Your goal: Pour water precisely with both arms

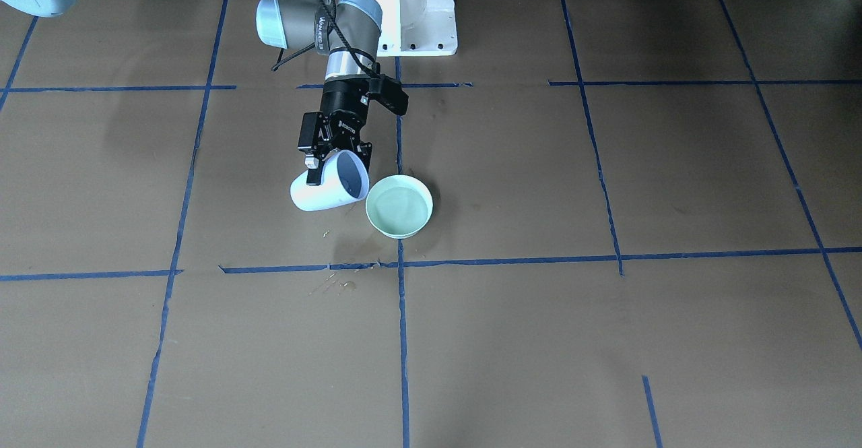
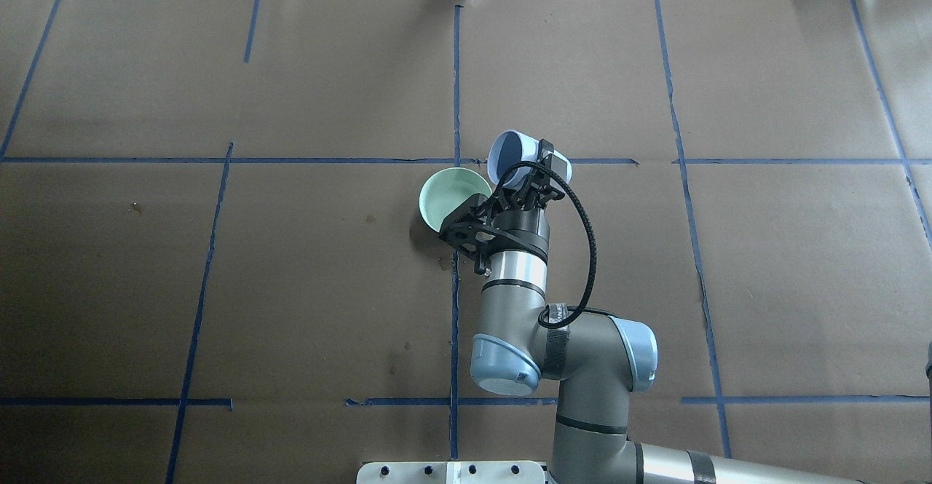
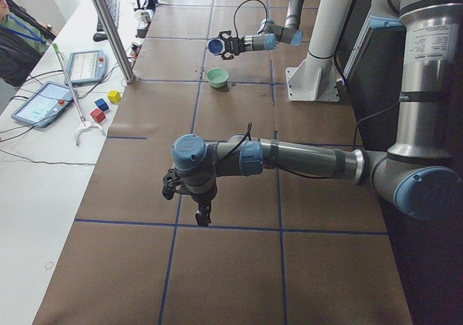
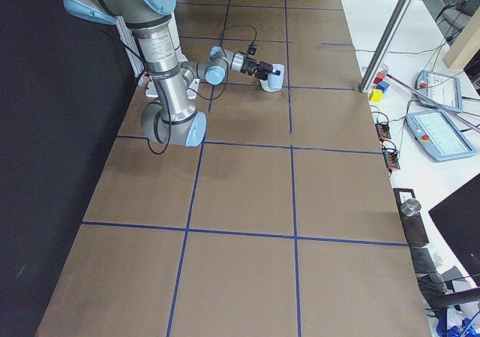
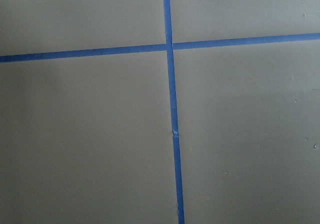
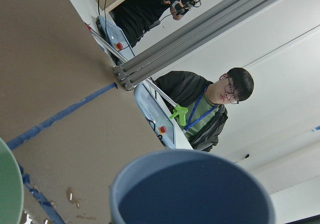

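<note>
Pale green bowl [image 1: 396,234] sits on the brown desk [image 1: 606,340] with the water [image 1: 401,205] pooled inside; spilt drops [image 1: 333,285] lie near. The right tool [image 1: 330,165] grasps a tipped white cup [image 1: 323,192], its mouth just beside the bowl's rim. The left tool [image 3: 203,215] hangs well apart over the desk; I cannot tell if it is clenched or released.

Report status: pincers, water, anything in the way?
Right pincer shut on tilted white blue-lined cup. Left pincer far off, state unclear. Water in pale green bowl; spilt drops nearby. Nothing between cup and bowl.
</note>
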Available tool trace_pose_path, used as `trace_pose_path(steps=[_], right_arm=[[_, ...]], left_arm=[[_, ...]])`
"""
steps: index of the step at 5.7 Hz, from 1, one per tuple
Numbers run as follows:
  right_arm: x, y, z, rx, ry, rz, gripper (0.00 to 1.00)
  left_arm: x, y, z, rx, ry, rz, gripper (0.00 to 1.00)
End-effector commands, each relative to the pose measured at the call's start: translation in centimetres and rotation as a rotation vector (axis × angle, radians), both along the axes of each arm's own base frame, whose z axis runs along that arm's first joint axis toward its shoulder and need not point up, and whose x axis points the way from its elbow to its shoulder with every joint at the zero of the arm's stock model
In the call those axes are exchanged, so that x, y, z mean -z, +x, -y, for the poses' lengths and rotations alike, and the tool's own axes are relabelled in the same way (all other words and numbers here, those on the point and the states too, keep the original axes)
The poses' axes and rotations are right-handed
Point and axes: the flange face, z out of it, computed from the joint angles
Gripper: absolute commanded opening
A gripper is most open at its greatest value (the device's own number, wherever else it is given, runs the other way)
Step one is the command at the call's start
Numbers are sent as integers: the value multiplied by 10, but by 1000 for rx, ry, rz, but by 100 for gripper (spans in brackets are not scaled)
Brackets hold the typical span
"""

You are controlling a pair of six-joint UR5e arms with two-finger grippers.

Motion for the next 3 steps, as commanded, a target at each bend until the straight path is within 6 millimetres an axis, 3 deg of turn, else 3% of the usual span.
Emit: trace_pose_path(steps=[1,3], right_arm=[[-4,-3,-3,22,0,-166,5],[-2,-4,-8,49,34,-359,3]], left_arm=[[-1,0,0,0,-2,0,100],[-3,0,0,0,-8,-1,100]])
